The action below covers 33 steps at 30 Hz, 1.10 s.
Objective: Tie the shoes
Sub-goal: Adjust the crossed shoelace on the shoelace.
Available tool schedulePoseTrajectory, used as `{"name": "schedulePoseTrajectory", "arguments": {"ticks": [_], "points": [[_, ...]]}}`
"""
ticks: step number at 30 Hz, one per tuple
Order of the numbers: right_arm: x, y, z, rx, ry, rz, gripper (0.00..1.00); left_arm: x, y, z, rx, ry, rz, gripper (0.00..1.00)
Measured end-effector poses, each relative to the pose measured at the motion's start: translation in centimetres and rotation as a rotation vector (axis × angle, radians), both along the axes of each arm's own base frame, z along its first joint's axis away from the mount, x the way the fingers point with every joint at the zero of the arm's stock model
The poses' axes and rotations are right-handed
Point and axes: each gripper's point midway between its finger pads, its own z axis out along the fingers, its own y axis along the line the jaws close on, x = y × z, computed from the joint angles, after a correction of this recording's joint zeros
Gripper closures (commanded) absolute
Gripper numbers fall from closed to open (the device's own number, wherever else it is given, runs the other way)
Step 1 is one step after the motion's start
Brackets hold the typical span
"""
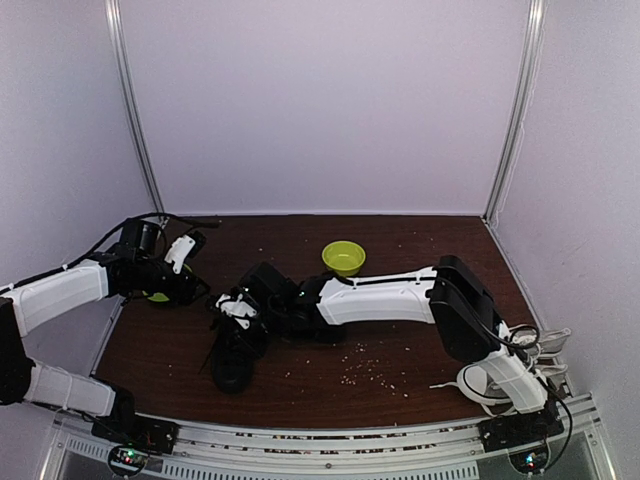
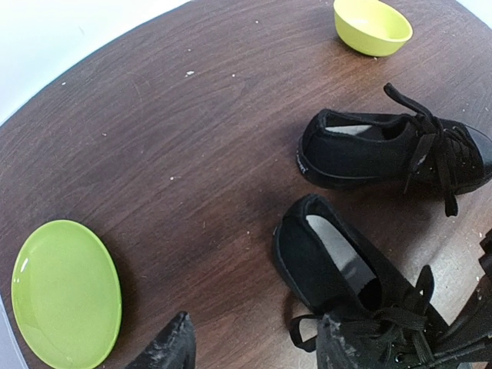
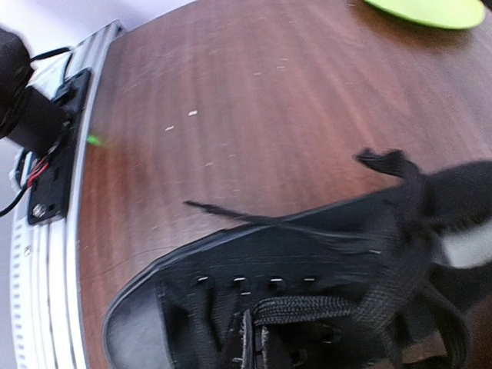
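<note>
Between pale walls (image 1: 330, 100), our crumb-dusted table (image 1: 300, 240) bears 2 shoes (image 2: 384, 150); left tool (image 2: 254, 350) gapes wide, right tool (image 1: 238, 308) we cannot tell.

My desk (image 2: 192, 154) is dark wood with the grain showing and a faint sheen. The shoes (image 2: 361, 154) are matt black canvas. Their laces (image 3: 338, 307) are flat woven cloth, and the toe cap (image 3: 134, 330) is rubber with a dull gloss. The plate (image 2: 65, 292) and bowl (image 2: 373, 27) look like smooth, glossy green plastic. On my left hand (image 2: 254, 355), the fingertips (image 2: 171, 352) are rough, scuffed black. The edge rail (image 3: 42, 307) is silvery metal.
</note>
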Motion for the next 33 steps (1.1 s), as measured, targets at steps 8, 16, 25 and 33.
{"name": "schedulePoseTrajectory", "arguments": {"ticks": [8, 16, 25, 33], "points": [[-2.5, -0.4, -0.1, -0.017, 0.019, 0.137, 1.0, 0.0, 0.0, 0.0, 0.001, 0.001, -0.001, 0.45], [-3.5, -0.7, 0.2, -0.037, 0.012, 0.191, 0.87, -0.1, -0.1, 0.0, -0.001, 0.002, -0.004, 0.56], [-4.5, -2.2, 1.4, -0.027, 0.061, 0.245, 0.67, -1.4, -2.6, 0.8, -0.093, -0.009, -0.159, 0.59], [2.9, -5.4, 8.6, 0.184, 0.064, 0.097, 0.63, -5.4, -6.4, 2.3, -0.088, -0.182, -0.325, 0.49]]}}
